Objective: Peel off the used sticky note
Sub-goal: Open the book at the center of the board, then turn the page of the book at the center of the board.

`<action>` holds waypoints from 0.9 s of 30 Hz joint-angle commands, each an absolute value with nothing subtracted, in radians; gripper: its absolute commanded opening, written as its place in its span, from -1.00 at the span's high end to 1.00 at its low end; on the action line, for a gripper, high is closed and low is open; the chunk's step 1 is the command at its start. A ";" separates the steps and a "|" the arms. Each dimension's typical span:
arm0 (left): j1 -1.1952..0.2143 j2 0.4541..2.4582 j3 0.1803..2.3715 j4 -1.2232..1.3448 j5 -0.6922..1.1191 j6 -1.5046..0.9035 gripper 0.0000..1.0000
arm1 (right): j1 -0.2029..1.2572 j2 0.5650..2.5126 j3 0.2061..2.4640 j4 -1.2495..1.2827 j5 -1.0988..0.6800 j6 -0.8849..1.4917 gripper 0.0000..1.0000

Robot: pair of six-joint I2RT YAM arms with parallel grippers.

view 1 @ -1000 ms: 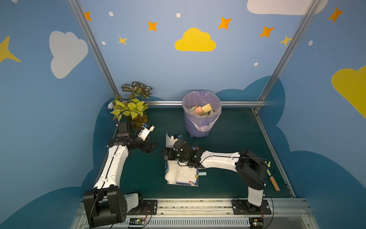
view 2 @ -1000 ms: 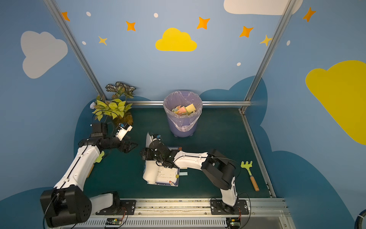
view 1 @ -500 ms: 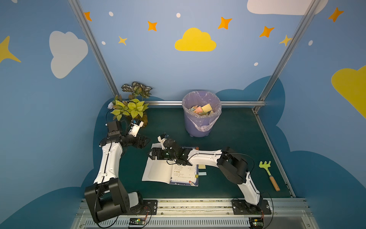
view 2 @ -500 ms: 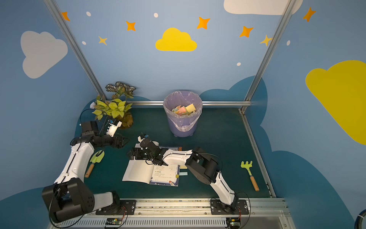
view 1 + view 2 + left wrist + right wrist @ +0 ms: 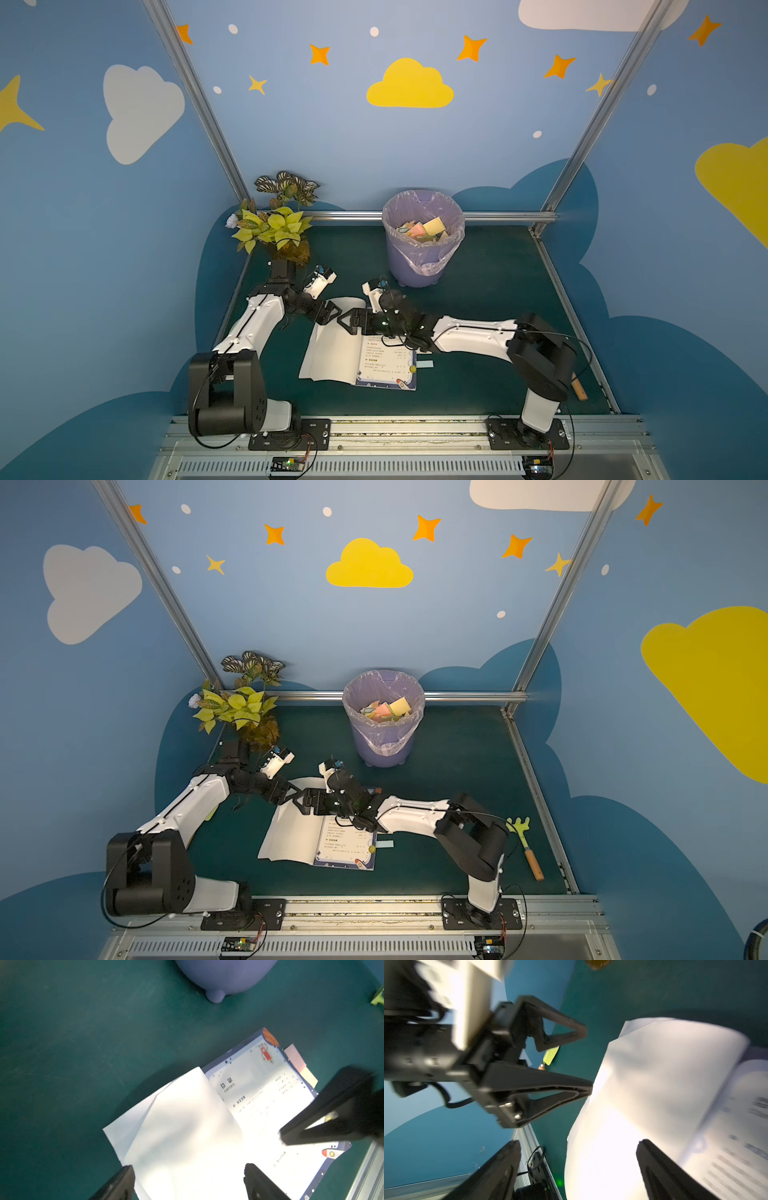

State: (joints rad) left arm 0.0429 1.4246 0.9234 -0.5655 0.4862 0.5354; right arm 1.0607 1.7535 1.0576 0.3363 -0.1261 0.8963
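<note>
Pink paper sticky note (image 5: 295, 1057) on printed booklet's (image 5: 259, 1088) edge: light, limp; pinch free end. Left gripper (image 5: 333, 312), right gripper (image 5: 345, 322): jaws spread, empty.

Both top views high at the front, angled down over the whole tabletop (image 5: 498, 291), wrist views close above the open book (image 5: 259, 1095), sharing its white page (image 5: 654, 1074).

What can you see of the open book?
The book lies open on the green mat. Its left side is blank white paper, the top leaf bowed upward; its right page is a contents page with a blue starry border and a rocket. A pink tab, a yellow tab and a light blue tab jut from its outer edge. The open left gripper and right gripper hang over its far edge; contact unclear.
</note>
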 commanded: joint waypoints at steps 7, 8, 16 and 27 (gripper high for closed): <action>-0.018 1.553 0.915 -0.518 0.300 0.571 -0.63 | 0.913 1.413 0.714 0.203 0.051 0.860 -0.87; -0.018 1.573 0.923 -0.524 0.283 0.575 -0.61 | 0.896 1.385 0.685 0.193 0.068 0.860 -0.87; -0.018 1.605 0.923 -0.509 0.261 0.583 -0.56 | 0.827 1.397 0.643 0.159 0.069 0.861 -0.87; -0.021 1.610 0.898 -0.495 0.255 0.610 -0.51 | 0.824 1.559 0.722 0.232 -0.034 0.841 -0.85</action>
